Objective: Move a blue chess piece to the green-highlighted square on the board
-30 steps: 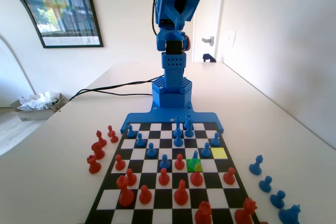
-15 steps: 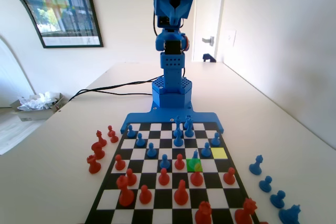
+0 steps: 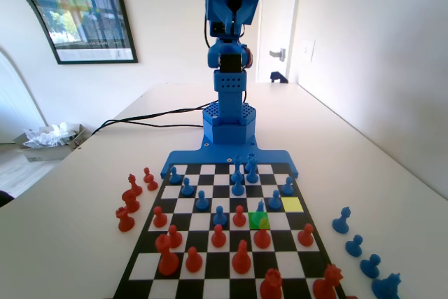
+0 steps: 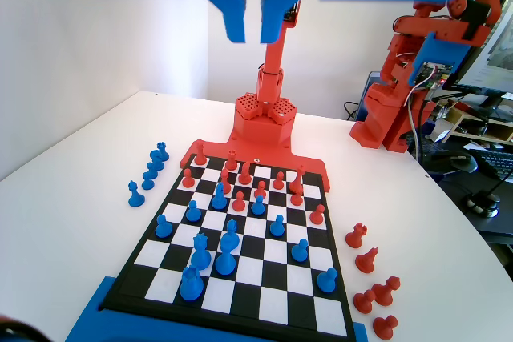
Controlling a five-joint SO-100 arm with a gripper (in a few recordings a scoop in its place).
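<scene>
On the board (image 3: 210, 267) in the fixed view, the green-highlighted square (image 3: 255, 221) lies right of centre. A blue chess piece (image 3: 261, 207), a small pawn, stands on its far part, with a red pawn (image 3: 262, 237) just in front. The blue arm (image 3: 227, 54) is folded upright at the far end, high above the board. In the wrist view my gripper (image 4: 252, 34) hangs far above the board (image 4: 276, 274). Its jaws are drawn together to a thin slit with nothing between them.
A yellow square (image 3: 292, 204) lies right of the green one. Blue pieces (image 3: 238, 185) crowd the board's far rows and red ones (image 3: 218, 237) the near rows. Captured red pieces (image 3: 130, 201) stand off the left edge, blue ones (image 3: 355, 245) off the right.
The top of the arm has swung slightly to the left in the fixed view. The pieces have not moved.
</scene>
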